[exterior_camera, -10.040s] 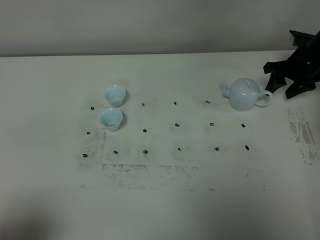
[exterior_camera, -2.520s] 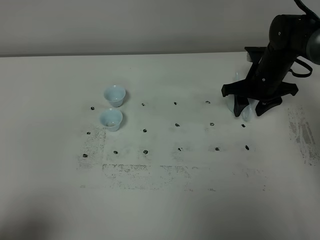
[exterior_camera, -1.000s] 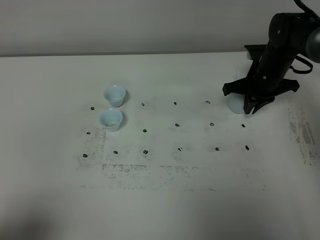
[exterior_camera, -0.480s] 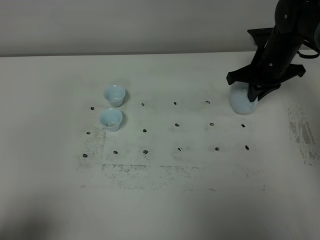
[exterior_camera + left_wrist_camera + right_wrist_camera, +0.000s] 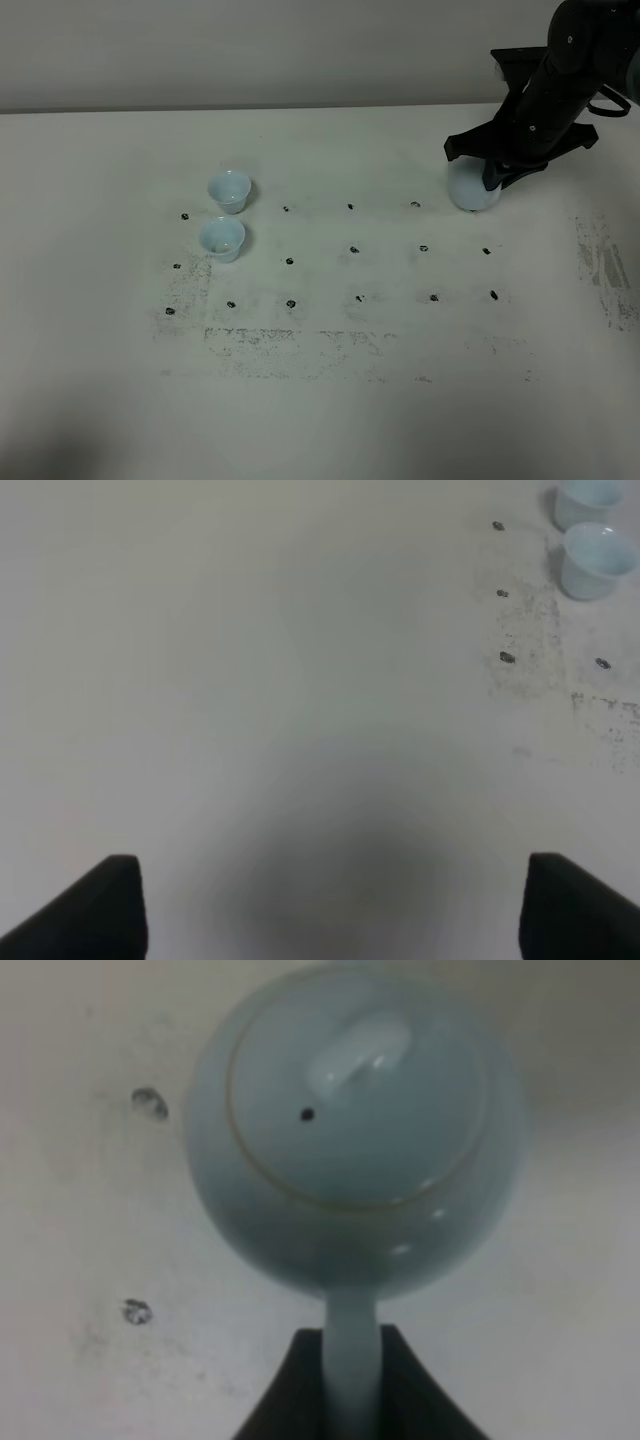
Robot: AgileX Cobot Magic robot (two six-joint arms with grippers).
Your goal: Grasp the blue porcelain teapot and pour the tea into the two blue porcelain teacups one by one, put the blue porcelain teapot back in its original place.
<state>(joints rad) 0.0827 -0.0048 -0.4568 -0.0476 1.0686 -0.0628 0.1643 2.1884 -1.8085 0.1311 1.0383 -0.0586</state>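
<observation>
Two teacups (image 5: 229, 190) (image 5: 222, 239) well apart from teapot (image 5: 468, 189); right jaws pinching handle (image 5: 352, 1372)

Dim, flat light falls evenly on the white table (image 5: 330, 400). A soft shadow pools just ahead of the left gripper (image 5: 335, 910). Right against the right gripper (image 5: 345, 1390), the blue porcelain teapot (image 5: 360, 1140) shows blurred, its glaze faintly glinting.

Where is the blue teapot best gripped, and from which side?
By the loop handle, approached from the handle's side: the body of the blue teapot is round, glossy and wide, while the handle is a narrow strip jutting out. The right claw is shut on it there.
</observation>
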